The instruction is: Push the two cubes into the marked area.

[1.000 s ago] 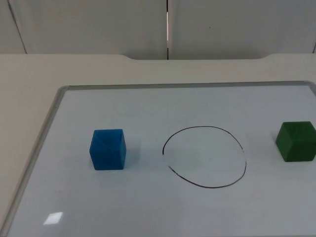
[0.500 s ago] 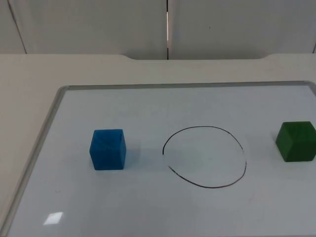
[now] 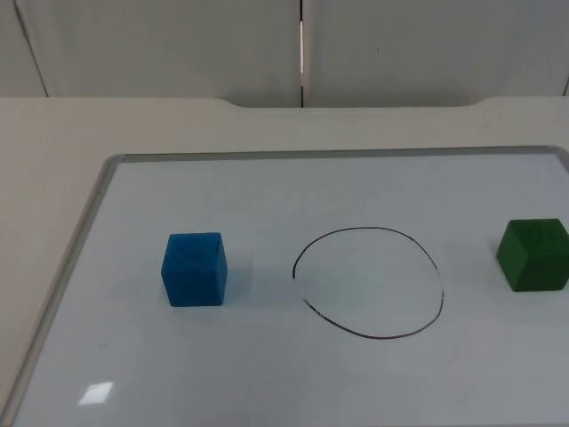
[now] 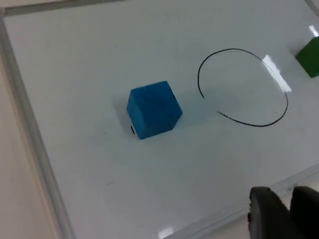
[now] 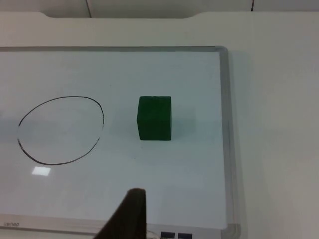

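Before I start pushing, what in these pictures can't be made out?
- Green cube: its right edge is cut off by the frame in the top view.
- Left gripper: just fingertips at the frame edge; the opening is unclear.
- Right gripper: one dark fingertip, the rest cut off.

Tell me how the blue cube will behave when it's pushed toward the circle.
The blue cube sits flat on the glossy whiteboard, so it probably slides rather than rolls. Its boxy shape suggests little tipping risk under a low push. An off-centre push may spin it off course from the drawn circle.

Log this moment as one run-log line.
blue cube: outside, left of drawn circle | green cube: outside, right | left end effector: off blue cube | right end effector: off green cube | pushes: none
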### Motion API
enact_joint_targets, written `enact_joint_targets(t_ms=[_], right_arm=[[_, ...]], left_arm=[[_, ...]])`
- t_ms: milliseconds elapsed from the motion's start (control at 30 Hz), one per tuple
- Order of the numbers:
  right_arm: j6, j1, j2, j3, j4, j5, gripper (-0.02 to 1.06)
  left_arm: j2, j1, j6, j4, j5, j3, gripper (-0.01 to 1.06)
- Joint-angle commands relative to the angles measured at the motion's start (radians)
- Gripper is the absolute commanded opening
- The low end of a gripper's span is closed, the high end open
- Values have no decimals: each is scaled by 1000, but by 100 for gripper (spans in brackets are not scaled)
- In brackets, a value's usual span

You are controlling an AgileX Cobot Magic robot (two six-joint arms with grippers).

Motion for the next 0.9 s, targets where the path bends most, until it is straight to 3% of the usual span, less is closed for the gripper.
enact_joint_targets(t_ms=[0,200,500,867], right_arm=[[-5,-4,-4,3,3,-5,105],[-5,-4,-4,3,3,-5,105],[-5,-4,-4,3,3,-5,105],[-5,-4,-4,3,3,-5,105]], left_arm=[[36,-2,31,-38,-20,-3,12],[127,-2,57,-92,-57,-3,12],[248,-2,109,-166,-101,-3,1],[273,-2,135,-233,-203,-3,1]])
